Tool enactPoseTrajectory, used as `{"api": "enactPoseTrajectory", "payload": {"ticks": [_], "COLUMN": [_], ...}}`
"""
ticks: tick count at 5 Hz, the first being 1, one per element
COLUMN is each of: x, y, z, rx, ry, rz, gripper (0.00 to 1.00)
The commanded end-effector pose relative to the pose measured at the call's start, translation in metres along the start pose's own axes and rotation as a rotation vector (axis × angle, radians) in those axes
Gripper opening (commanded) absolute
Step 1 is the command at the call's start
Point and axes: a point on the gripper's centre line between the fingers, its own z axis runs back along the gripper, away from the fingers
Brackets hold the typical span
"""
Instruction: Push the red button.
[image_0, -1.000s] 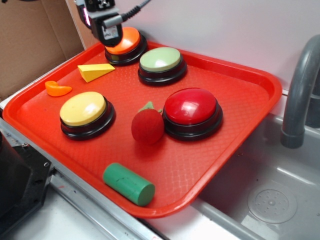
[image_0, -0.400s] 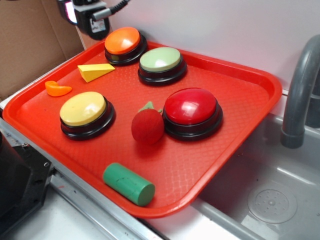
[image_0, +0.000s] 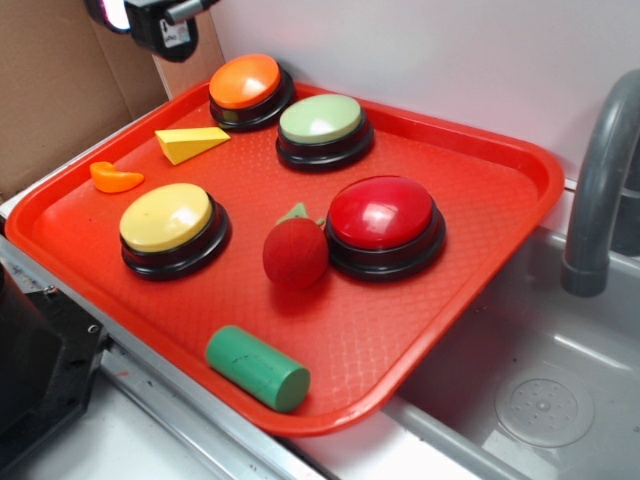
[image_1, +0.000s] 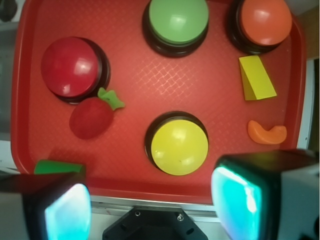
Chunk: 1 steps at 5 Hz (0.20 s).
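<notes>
The red button (image_0: 382, 212), a large glossy dome on a black base, stands on the right half of the red tray (image_0: 480, 190). It appears at the upper left in the wrist view (image_1: 70, 66). My gripper (image_0: 165, 40) hangs high at the back left corner, above and left of the orange button (image_0: 245, 81), far from the red one. Seen from the wrist, the gripper (image_1: 152, 210) is open. Its two glowing pads (image_1: 235, 202) stand wide apart with nothing between them.
On the tray are a matte red strawberry toy (image_0: 295, 253) touching the red button's base, a green cylinder (image_0: 257, 368), a yellow button (image_0: 167, 217), a green button (image_0: 322, 119), a yellow wedge (image_0: 190, 143) and an orange slice (image_0: 114, 177). A grey faucet (image_0: 600, 180) and sink (image_0: 540, 400) lie right.
My gripper has risen and moved left, away from the orange button it was over a second ago. Nothing on the tray has moved.
</notes>
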Motion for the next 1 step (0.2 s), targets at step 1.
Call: {"api": "enactPoseTrajectory", "payload": {"ticks": [1], "x": [0.0012], "y": [0.0018], "z": [0.0123], "rx": [0.008], "ry": [-0.058], "rz": [0.021], "gripper": [1.0]}}
